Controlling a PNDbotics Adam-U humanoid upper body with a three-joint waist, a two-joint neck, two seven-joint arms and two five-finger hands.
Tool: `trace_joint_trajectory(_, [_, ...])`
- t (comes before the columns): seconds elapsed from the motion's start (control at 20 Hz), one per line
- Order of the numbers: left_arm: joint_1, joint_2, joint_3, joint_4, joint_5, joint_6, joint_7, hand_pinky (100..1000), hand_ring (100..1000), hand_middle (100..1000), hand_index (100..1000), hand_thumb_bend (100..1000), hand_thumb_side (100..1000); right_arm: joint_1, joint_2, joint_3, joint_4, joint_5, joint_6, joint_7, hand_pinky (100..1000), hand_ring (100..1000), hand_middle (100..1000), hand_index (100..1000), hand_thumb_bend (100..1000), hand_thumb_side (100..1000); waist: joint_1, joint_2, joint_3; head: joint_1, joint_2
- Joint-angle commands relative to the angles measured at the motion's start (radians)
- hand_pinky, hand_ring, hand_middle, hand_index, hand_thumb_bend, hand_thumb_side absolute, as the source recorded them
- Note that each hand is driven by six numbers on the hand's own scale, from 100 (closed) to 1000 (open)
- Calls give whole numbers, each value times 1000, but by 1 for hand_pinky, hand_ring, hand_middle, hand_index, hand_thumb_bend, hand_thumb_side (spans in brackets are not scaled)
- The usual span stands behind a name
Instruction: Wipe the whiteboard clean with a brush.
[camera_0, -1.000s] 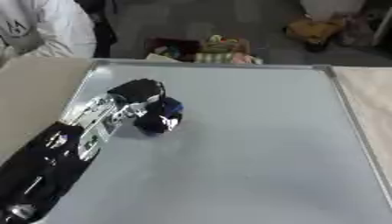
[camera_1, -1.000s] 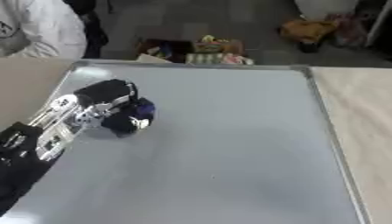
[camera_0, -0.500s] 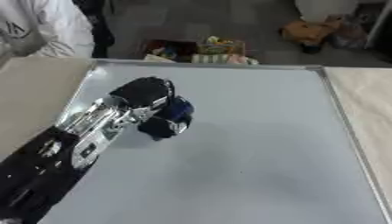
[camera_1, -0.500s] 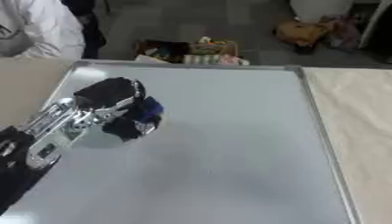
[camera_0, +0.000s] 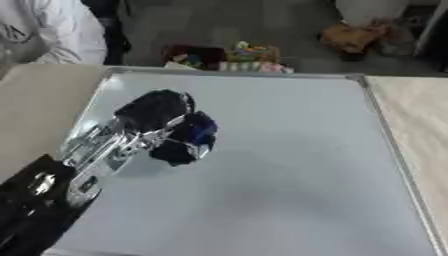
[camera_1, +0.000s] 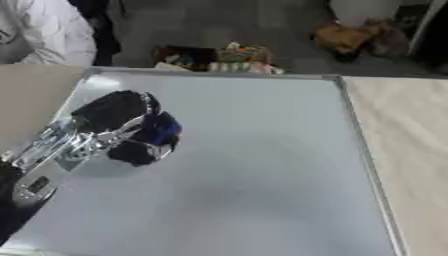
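Note:
A grey whiteboard (camera_0: 289, 165) with a silver frame lies flat and fills most of both eye views. My left hand (camera_0: 150, 112) reaches in from the lower left, its fingers curled round a dark blue brush (camera_0: 194, 131). The brush is held above the board's left-centre part, with a dark pad beneath it. The hand hides most of the brush. No marks show on the board's surface. My right hand is in neither view.
A light wooden tabletop (camera_0: 420, 115) borders the board on the right and also the left (camera_0: 35, 105). Beyond the far edge stand a box of colourful items (camera_0: 227, 57) and a brown bag (camera_0: 354, 37) on the floor. A person in white (camera_0: 44, 35) stands at the far left.
My left hand has carried the brush across the board, away from the left edge and towards its middle. The camera has also shifted a little.

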Motion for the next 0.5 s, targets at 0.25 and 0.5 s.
trace_joint_trajectory(0.25, [12,19,-10,-70,9,-3,16,276,443,371,440,100,647,-3,-27,-8,-17,-8,4,-2,832,792,780,865,100,1000,4,-32,10,-32,14])
trace_joint_trajectory(0.5, [21,34,-29,-104,42,-47,27,280,446,375,446,100,642,-2,-28,-8,-17,-8,5,-2,832,792,780,865,100,1000,5,-35,5,-35,12])
